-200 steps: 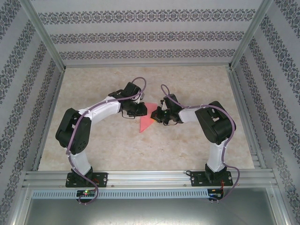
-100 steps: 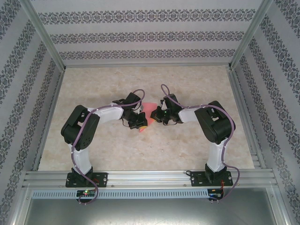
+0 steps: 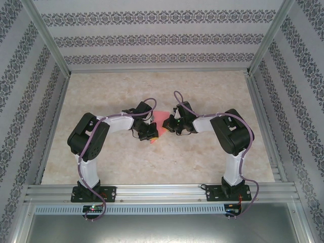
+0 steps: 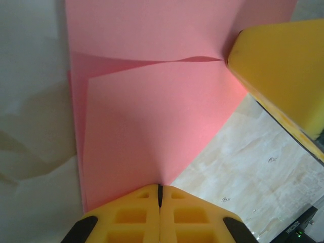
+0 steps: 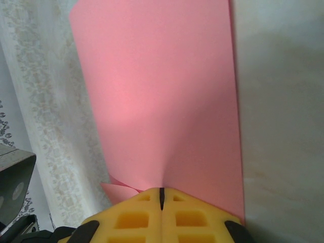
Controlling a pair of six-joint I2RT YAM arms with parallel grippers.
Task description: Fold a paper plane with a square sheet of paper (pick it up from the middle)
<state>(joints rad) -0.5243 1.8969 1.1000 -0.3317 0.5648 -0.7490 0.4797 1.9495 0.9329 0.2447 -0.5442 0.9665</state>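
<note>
Between the two grippers, over the middle of the table [image 3: 152, 167], sits the paper [image 4: 152, 116]: pink and already part-folded, with one flap laid over the layer beneath and a crease [image 4: 167, 61] running across it. Whether it rests on the table or hangs just clear of it cannot be told.

Findings, each placed against the paper:

1. Left gripper [image 4: 160, 188]: shut and pressing on the paper by its near tip. Its jaws are fully together and the sheet runs under their tips.
2. Right gripper [image 5: 162, 191]: likewise shut and pressing on the paper, at its right side. The left wrist view shows its yellow tip meeting the paper where the crease ends.
3. Long axis: from overhead the paper reads as a narrow shape running far to near. Its near tip is beside the left gripper and its far part beside the right gripper.

Judgement: the sheet is pinned at two opposite points, so neither arm can turn a flap without the other yielding or acting as anchor. The left arm is nearer the loose near tip. The right arm holds down the crease end and is better placed as the fixed point. Pulling the two apart risks a tear along the crease
</note>
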